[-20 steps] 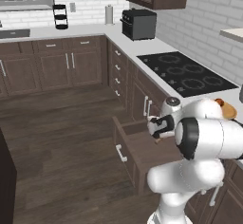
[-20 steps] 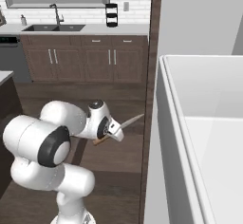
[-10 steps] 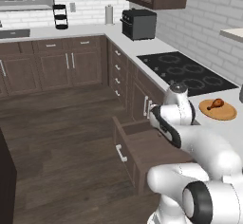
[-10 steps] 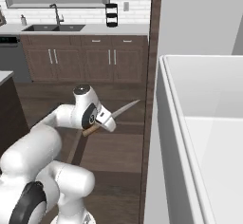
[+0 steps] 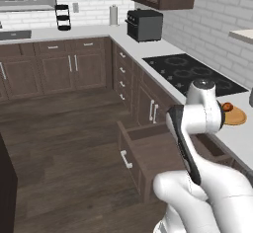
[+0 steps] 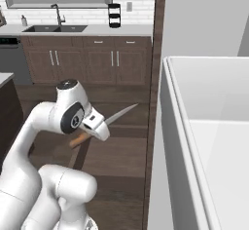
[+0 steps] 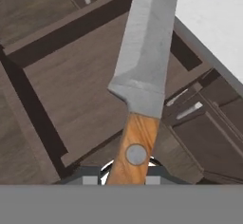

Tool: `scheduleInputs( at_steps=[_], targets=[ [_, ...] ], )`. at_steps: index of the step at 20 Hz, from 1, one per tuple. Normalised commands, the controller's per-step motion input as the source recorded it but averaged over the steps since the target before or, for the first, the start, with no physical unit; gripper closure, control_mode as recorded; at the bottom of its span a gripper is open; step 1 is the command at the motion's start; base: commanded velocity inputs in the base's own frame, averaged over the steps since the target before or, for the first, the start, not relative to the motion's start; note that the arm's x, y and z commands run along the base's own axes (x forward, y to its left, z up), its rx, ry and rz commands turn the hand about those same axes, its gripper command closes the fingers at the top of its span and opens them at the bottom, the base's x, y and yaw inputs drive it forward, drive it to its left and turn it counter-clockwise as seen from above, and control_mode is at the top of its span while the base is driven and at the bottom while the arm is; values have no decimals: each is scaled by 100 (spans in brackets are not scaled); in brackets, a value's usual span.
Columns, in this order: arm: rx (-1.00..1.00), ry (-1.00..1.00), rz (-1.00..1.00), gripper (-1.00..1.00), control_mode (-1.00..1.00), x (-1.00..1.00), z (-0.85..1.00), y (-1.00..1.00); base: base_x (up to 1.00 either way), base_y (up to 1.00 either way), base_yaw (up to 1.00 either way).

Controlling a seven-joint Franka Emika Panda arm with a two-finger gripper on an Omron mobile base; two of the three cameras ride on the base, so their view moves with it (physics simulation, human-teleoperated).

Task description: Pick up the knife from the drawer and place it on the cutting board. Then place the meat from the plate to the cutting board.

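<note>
The counter (image 5: 232,138) lies beyond the end effector (image 7: 127,173), the open drawer (image 5: 148,153) below it. The plate (image 5: 236,116) with the meat (image 5: 227,106) sits ahead. The end effector grasps the knife (image 7: 142,71) by its wooden handle. No writing is legible.

the drawer (image 5: 148,153) stood pulled open into the aisle below the counter (image 5: 237,135). on the counter, the plate (image 5: 233,115) with the meat (image 5: 227,106) lay just beside the cooktop (image 5: 192,71); the counter edge beside it was bare.
</note>
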Motion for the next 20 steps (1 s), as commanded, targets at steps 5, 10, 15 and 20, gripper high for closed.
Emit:
scheduleInputs(
  at_steps=[5, 10, 15, 20],
  targets=[
    [8, -12, 0, 100, -100, -10, 1, 0, 0, 0, 0],
    [-2, 3, 0, 100, -100, -9, -7, 39, 0, 0, 0],
    [-8, 0, -7, 100, -100, -11, 0, 100, 0, 0, 0],
    [-4, 0, -9, 100, -100, 3, 7, 48, 0, 0, 0]
  ],
)
